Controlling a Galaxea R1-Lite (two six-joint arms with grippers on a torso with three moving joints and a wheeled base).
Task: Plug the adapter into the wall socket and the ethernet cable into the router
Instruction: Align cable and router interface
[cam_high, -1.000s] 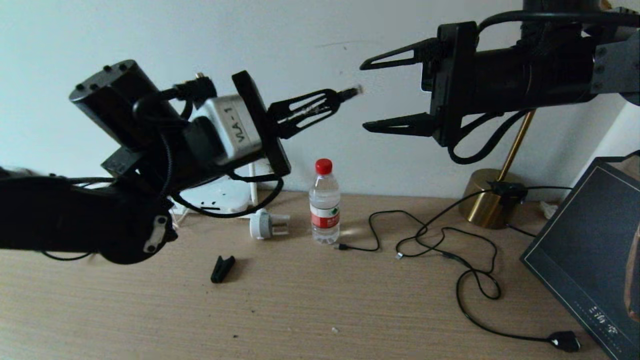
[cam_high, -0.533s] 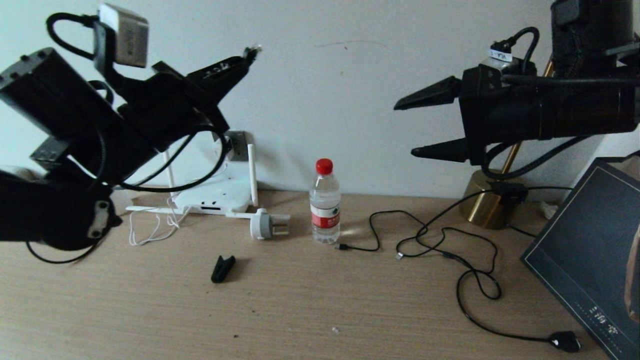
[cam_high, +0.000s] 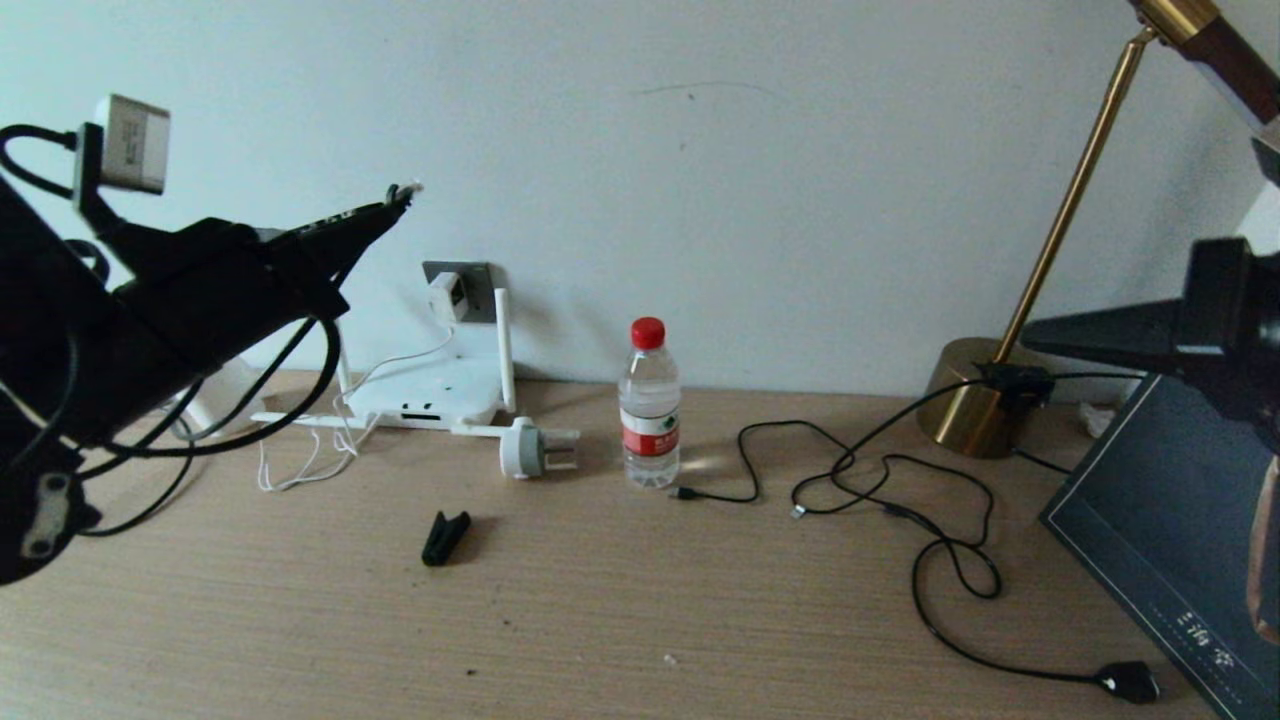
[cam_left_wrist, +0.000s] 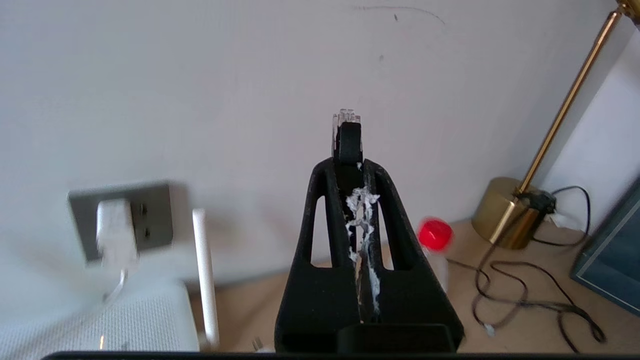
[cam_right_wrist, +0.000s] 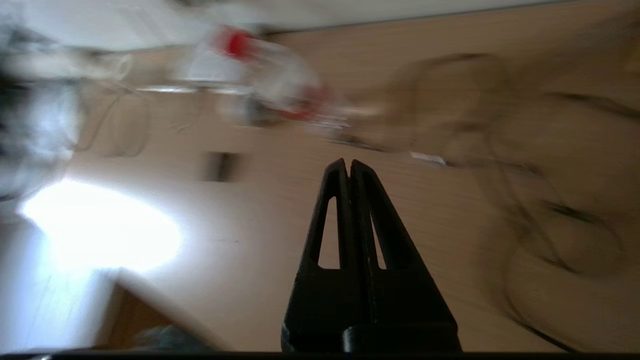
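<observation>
Lower now, left pincer (cam_high: 398, 192), leftward.

Soft, dim daylight fills the room, with faint shadows on the pale wooden table (cam_high: 640, 600). The right wrist view is smeared by motion blur, with one blown-out white glare patch. In the left wrist view, the dark grey square wall socket (cam_left_wrist: 150, 217) is blurred.

White router (cam_high: 440, 392), grey wall socket (cam_high: 470, 277), white adapter (cam_high: 446, 296) (bottle (cam_high: 649, 405) cap red).
</observation>
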